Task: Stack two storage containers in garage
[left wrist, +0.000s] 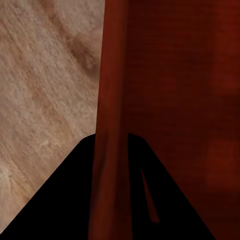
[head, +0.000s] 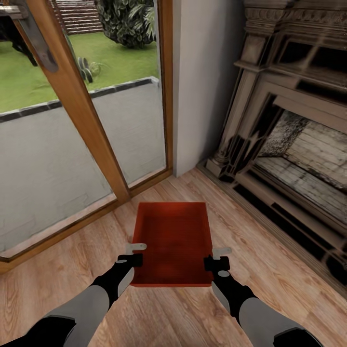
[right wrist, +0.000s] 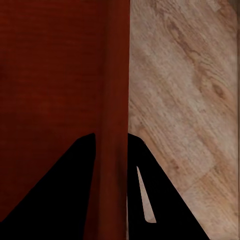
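One red-orange open-top storage container (head: 173, 241) is held over the pale wood plank floor of the living room, right in front of me. My left gripper (head: 135, 260) is shut on its left wall (left wrist: 111, 100), whose thin rim runs between the black fingers (left wrist: 65, 190). On the opposite side my right gripper (head: 214, 263) is shut on the right wall (right wrist: 116, 100), pinched between its fingers (right wrist: 150, 195). The second container is out of view.
A brick fireplace (head: 289, 140) with a dark carved surround stands at the right. A wood-framed glass door (head: 86, 120) onto a garden fills the left, with a grey wall corner (head: 202, 82) between them. Wood floor (head: 159, 313) extends towards me.
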Robot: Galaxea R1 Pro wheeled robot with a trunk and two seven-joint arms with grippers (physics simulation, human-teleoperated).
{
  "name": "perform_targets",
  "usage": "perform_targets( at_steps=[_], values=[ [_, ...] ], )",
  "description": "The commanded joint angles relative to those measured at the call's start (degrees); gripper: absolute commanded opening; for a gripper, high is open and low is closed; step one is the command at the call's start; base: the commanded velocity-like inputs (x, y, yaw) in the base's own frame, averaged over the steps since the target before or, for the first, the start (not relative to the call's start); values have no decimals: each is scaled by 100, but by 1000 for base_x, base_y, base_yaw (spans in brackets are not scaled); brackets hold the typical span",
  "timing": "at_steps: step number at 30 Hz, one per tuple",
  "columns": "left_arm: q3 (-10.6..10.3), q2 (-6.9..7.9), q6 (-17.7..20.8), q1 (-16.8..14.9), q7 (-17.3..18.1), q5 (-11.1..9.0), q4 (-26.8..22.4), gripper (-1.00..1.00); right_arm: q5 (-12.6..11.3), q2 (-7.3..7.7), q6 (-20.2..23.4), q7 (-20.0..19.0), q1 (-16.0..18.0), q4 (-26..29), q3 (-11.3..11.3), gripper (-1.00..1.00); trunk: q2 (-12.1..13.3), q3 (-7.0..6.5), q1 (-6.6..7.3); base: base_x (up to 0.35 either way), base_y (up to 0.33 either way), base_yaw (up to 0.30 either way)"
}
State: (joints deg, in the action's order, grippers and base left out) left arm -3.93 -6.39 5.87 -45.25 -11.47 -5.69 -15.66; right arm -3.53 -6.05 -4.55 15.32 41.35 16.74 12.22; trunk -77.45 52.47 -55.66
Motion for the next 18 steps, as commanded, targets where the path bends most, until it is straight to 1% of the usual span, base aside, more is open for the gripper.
perform_targets(
  at_steps=[1, 18],
  values=[
    [112, 94, 36, -1, -39, -73, -16, -100, -4, 7, -22, 41, 4, 5, -49, -100, -2, -5, 0, 0, 0, -92],
    [112, 100, 35, -1, -39, -73, -16, -100, -6, 8, -53, 50, 4, -4, -53, -100, -2, -149, 0, 0, 0, -113]
  ],
)
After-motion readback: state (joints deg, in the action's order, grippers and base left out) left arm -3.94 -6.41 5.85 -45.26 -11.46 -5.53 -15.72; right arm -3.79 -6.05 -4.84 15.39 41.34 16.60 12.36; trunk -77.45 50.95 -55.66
